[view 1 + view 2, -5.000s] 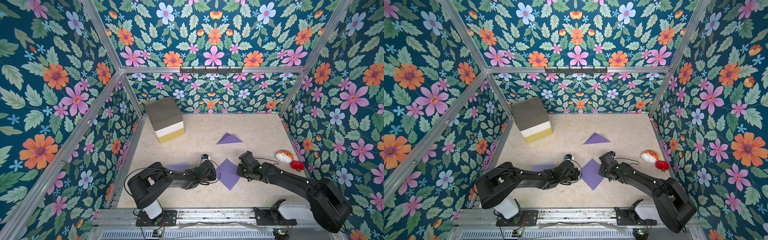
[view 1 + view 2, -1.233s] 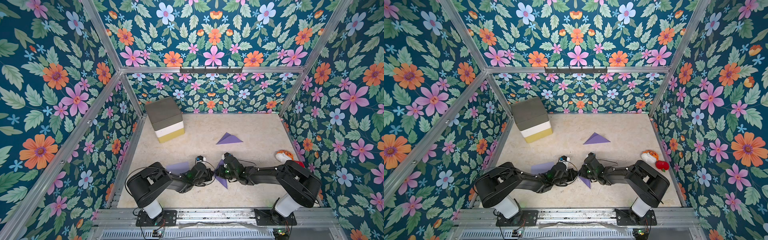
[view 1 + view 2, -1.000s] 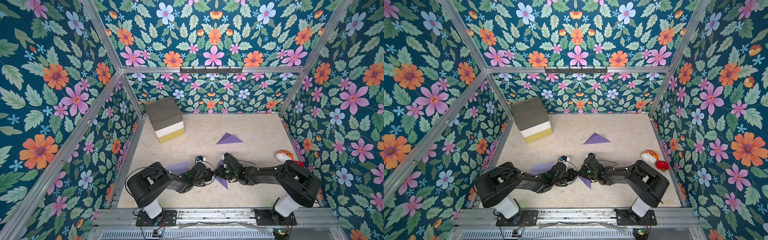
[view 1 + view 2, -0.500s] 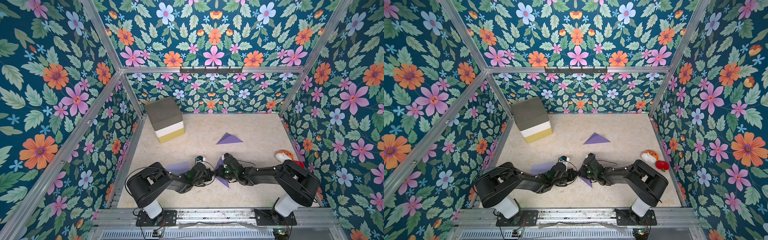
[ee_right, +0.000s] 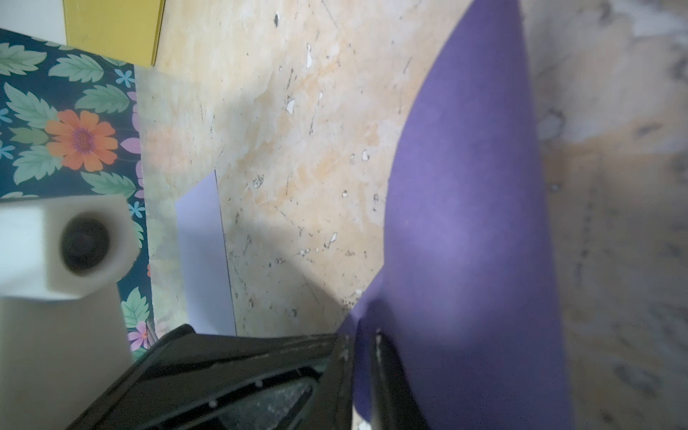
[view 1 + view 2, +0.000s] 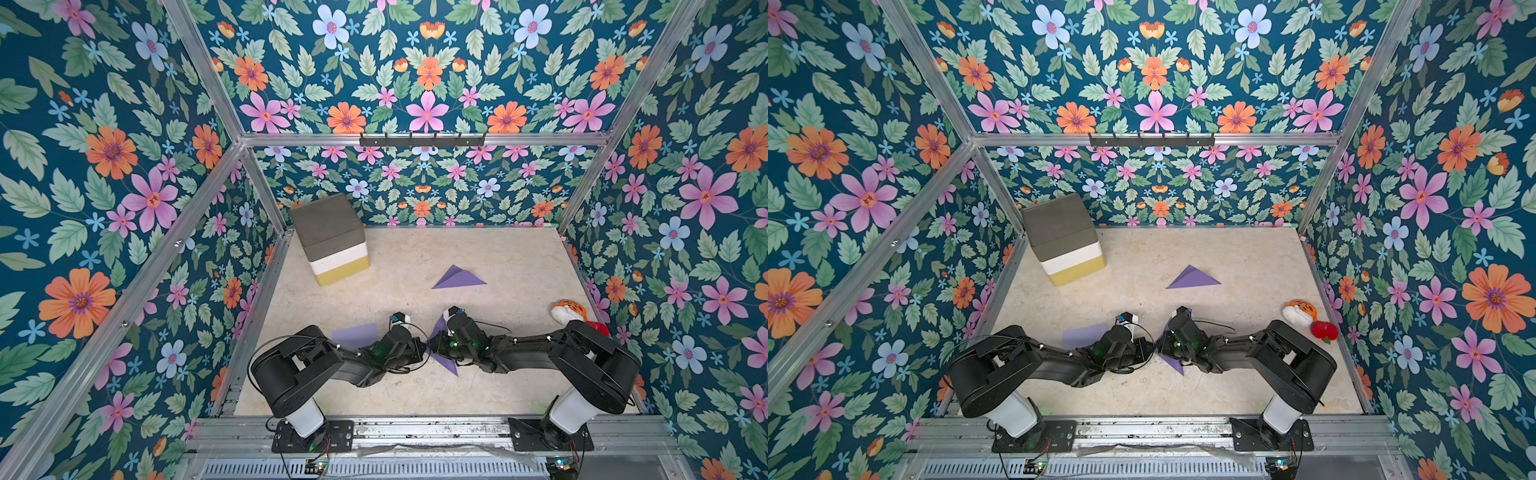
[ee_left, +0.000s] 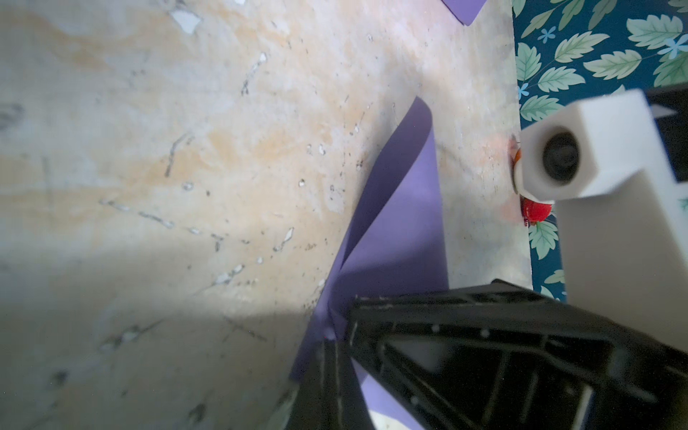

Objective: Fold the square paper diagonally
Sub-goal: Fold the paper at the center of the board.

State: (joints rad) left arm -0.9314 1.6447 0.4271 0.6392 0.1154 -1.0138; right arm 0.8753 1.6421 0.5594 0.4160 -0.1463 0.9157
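The paper point(image 6: 448, 365) is lying on the bench point(image 6: 415, 399) near the front middle, between the two arms. It is bowing up in a loose arch rather than resting flat (no crease is pressed in yet).

Both wrists are meeting over one corner of it. The left fingers point(image 7: 325, 376) are pressing together on that corner, apparently pinning it so the sheet is not sliding while the other half is being brought across.

The right fingers point(image 5: 383, 372) are standing a narrow slit apart with the paper's edge running between them. I cannot tell whether they are gripping it or letting it go.

By my reading, the right arm is carrying the opposite corner over onto the pinned one. Matching those two corners is what is making the fold a diagonal one, and the arch is the slack waiting to be flattened.

A folded triangle point(image 6: 457, 279) is sitting farther back. A pale sheet point(image 6: 353, 336) is lying partly hidden by the left arm. Both are apart from the work.
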